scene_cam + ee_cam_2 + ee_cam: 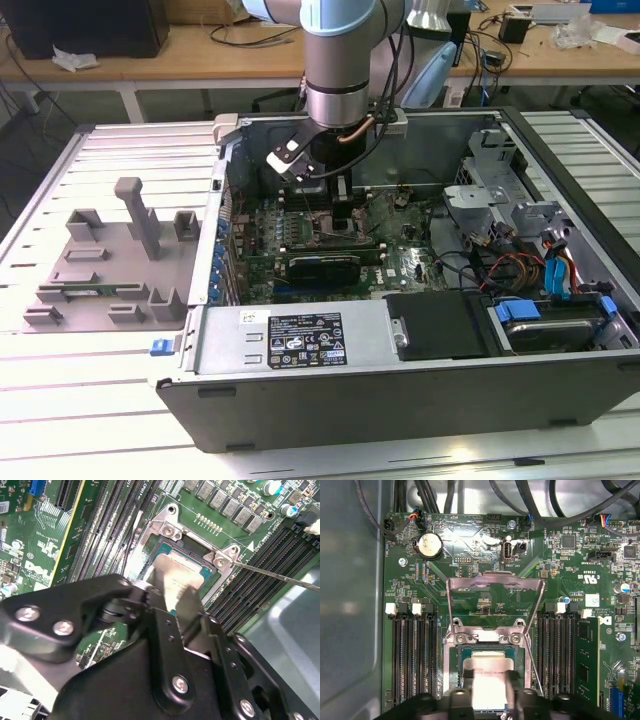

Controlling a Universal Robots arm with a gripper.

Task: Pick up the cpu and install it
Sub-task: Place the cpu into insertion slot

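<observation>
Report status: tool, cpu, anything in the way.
Tool low over the socket, grip unclear. Cpu lies in the socket under it. Retention bracket stands open; nothing blocking seen.

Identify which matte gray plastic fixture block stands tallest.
The T-topped gray post mid-fixture, on the exterior view's left; the other blocks around it sit much lower.
</observation>
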